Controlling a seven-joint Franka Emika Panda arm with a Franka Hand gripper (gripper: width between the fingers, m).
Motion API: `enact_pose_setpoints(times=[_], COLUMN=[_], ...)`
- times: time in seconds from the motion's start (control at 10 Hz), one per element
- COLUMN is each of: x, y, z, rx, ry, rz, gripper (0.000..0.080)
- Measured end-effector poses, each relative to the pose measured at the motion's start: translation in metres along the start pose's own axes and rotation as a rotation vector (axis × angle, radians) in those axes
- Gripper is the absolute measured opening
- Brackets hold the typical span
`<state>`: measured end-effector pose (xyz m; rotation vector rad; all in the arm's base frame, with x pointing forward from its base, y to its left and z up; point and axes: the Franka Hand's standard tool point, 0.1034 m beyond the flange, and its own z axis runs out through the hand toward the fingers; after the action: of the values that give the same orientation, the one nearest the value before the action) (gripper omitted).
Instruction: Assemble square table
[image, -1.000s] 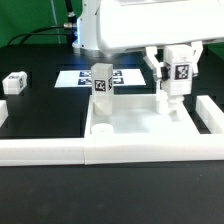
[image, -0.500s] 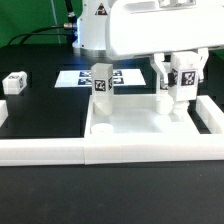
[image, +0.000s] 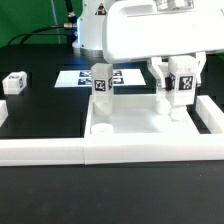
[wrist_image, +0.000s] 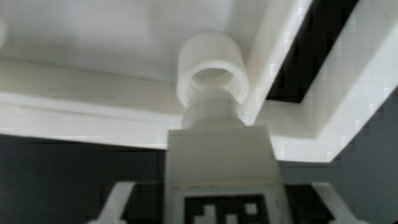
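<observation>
Centre of the black table (image: 40, 110), against the border wall (image: 60, 150): square tabletop (image: 130, 125), white, rim up; corner holes hard to make out
Rear corner, exterior view's left: standing leg (image: 101, 80), upright, tagged
Front corner, exterior view's right: held leg (image: 176, 103), upright, clamped between the fingers of the gripper (image: 180, 82); contact of its lower end with the slab cannot be told
Wrist view: blurred; tag cut off at the frame edge
Well apart, exterior view's left: loose leg (image: 14, 82), lying
Behind: marker board (image: 72, 77), partly hidden by the standing leg
</observation>
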<state>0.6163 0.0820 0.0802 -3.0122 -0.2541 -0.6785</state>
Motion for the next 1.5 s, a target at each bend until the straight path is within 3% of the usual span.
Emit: enact_pose_setpoints(times=[0.8, 1.4, 1.5], x=[-0.013, -0.007, -0.007], y=[-0.003, -0.010, -0.010], z=[0.020, 0.024, 0.024], rx=[0.004, 0.006, 0.006], ry=[-0.025, 0.012, 0.012], rz=[-0.009, -0.022, -0.023], gripper=[0.0287, 0.0287, 0.0364])
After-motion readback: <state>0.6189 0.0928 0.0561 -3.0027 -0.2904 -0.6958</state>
